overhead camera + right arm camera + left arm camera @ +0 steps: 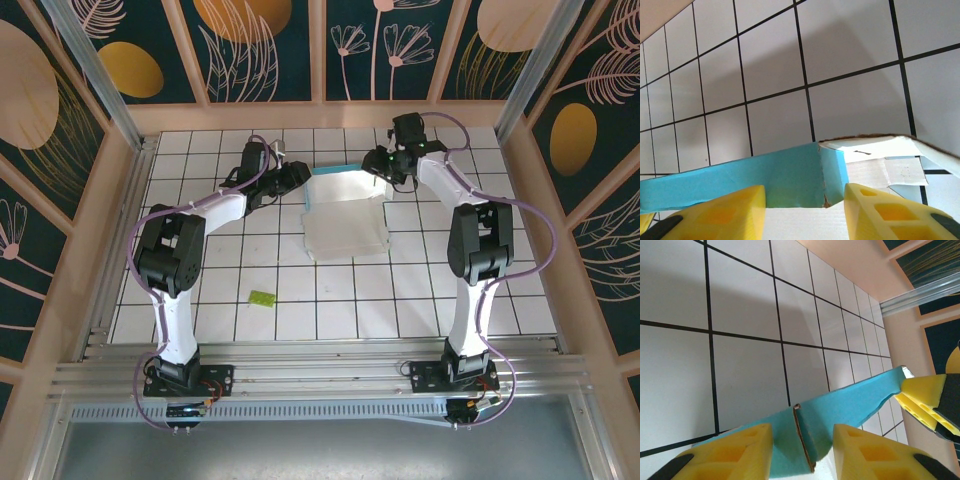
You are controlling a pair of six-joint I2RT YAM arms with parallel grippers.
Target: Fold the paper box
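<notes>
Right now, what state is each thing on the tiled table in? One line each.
Turquoise-and-white paper box: partly folded, far turquoise wall raised.
Left arm's yellow fingers: apart, straddling that wall.
Right arm's yellow fingers: apart, straddling the wall's corner.
Small lime-green piece: lying flat, apart from the box.

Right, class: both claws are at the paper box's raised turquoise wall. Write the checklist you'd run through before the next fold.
1. The left claw straddles the turquoise wall of the paper box: ok.
2. The right claw straddles the same wall at a corner crease: ok.
3. Both claws pinching the card firmly: not yet.
4. Wall lifted off the table: ok.
5. The lime-green piece lies apart from the box: ok.
</notes>
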